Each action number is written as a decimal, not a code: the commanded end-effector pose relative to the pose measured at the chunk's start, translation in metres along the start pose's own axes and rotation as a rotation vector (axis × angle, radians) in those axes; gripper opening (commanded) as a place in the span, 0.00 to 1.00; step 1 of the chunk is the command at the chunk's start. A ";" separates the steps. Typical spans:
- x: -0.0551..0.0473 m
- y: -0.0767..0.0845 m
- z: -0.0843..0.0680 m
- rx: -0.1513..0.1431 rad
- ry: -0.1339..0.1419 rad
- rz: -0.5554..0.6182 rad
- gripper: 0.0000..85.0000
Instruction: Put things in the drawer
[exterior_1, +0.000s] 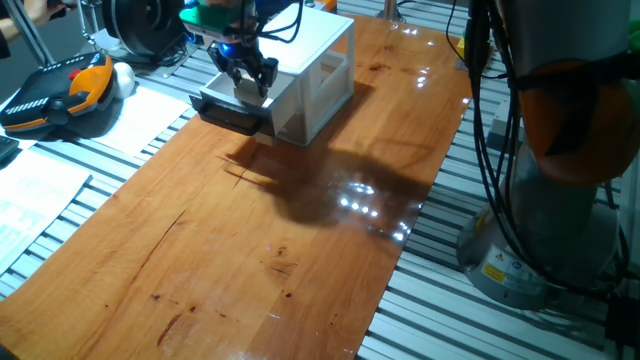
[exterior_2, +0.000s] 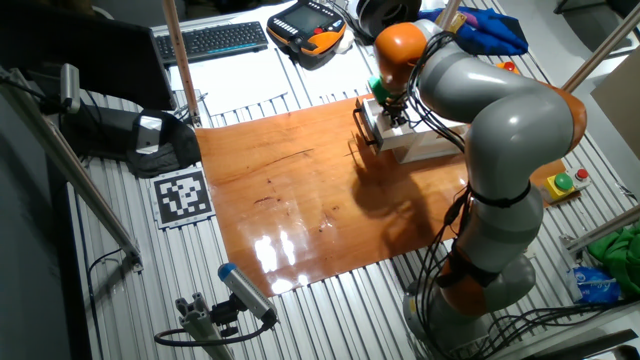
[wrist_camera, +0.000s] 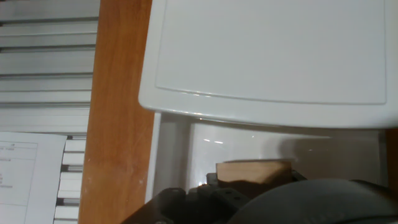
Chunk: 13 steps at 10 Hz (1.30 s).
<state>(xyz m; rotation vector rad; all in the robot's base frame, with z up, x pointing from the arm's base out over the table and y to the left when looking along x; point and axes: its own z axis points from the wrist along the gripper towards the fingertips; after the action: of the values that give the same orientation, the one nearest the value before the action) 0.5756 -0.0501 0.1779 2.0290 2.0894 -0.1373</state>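
Reaching down over the open drawer (exterior_1: 232, 108), gripper (exterior_1: 250, 82) vertical, clamped on a wooden cube (wrist_camera: 254, 172)

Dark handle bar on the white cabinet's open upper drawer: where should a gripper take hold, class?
Grip the dark handle bar mid-length, from above, straddling it: it runs level across the front of the upper drawer, standing proud of the white cabinet; both sides look free.

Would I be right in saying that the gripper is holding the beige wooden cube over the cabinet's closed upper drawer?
Not quite: the upper drawer is pulled open, not closed. One fixed view shows its tray and dark handle sticking out from the white cabinet, with the gripper above it; the hand view shows the wooden cube at the fingers over the tray.
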 end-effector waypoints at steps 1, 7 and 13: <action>0.000 0.000 0.001 0.008 -0.003 0.000 0.00; 0.002 -0.002 0.003 0.000 -0.023 -0.007 0.00; 0.003 -0.002 0.001 -0.016 -0.046 -0.008 0.60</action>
<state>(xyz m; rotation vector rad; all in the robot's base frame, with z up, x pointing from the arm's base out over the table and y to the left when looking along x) 0.5740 -0.0478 0.1758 1.9889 2.0632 -0.1679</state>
